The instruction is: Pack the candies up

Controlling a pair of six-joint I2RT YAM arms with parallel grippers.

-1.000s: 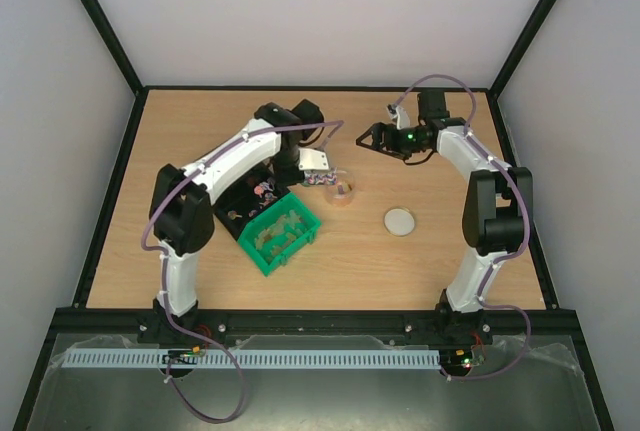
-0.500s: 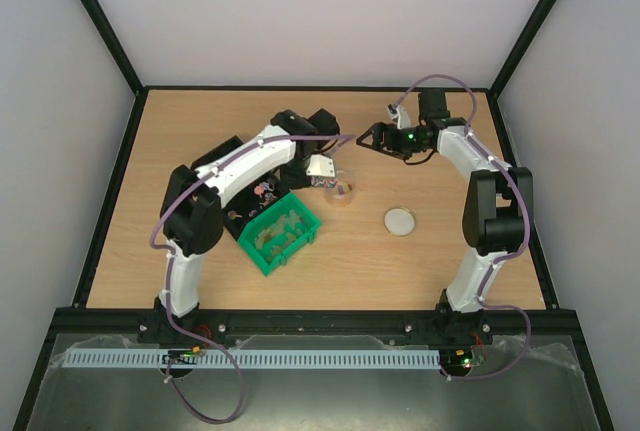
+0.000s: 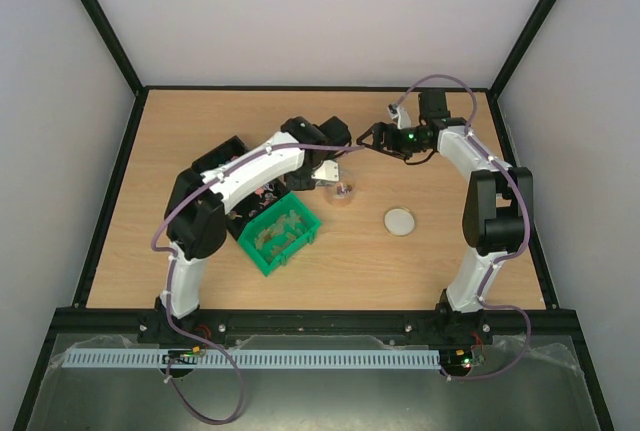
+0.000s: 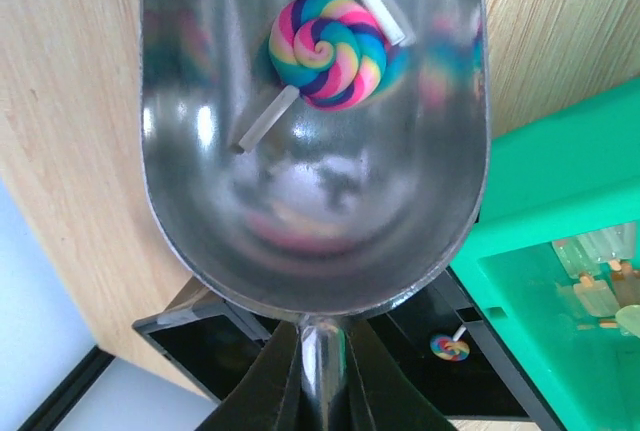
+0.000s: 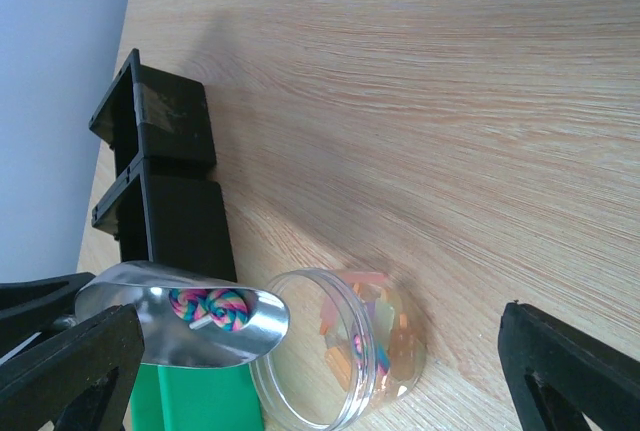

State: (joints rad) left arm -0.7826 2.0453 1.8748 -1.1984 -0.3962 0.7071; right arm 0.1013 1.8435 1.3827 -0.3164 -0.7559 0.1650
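Farthest left of the left fingers (image 4: 288, 396), behind and beside them, sits the black tray (image 3: 233, 213), with one swirl lollipop (image 4: 450, 347) lying in the compartment just beside the fingertips. The green bin (image 3: 280, 236) stands against that tray on the near side of the left fingers and holds pale wrapped candies (image 4: 598, 296). The left fingers are pressed together on the thin handle of the metal scoop (image 4: 310, 201), whose bowl reaches straight out ahead of them. Two rainbow swirl lollipops (image 4: 328, 51) lie in the bowl at the far end from the fingers, close to its open mouth. That mouth overlaps the rim of the clear cup (image 5: 340, 351), which stands on the counter (image 3: 200, 131) just beyond the scoop and already holds several orange, pink and blue candies (image 5: 372, 353). A second ago the left arm was farther left and the scoop's mouth was already over the cup's rim; since then the arm has swung right and tipped the scoop, while the bin, tray and cup have kept their places. The right fingers (image 5: 565, 366) are spread wide and grip nothing. They hover beyond the cup, which shows between them in the wrist view, apart from both, and they have barely shifted. The round white lid (image 3: 399, 220) lies flat on the counter, nearer than the right fingers and well apart from them, unmoved.
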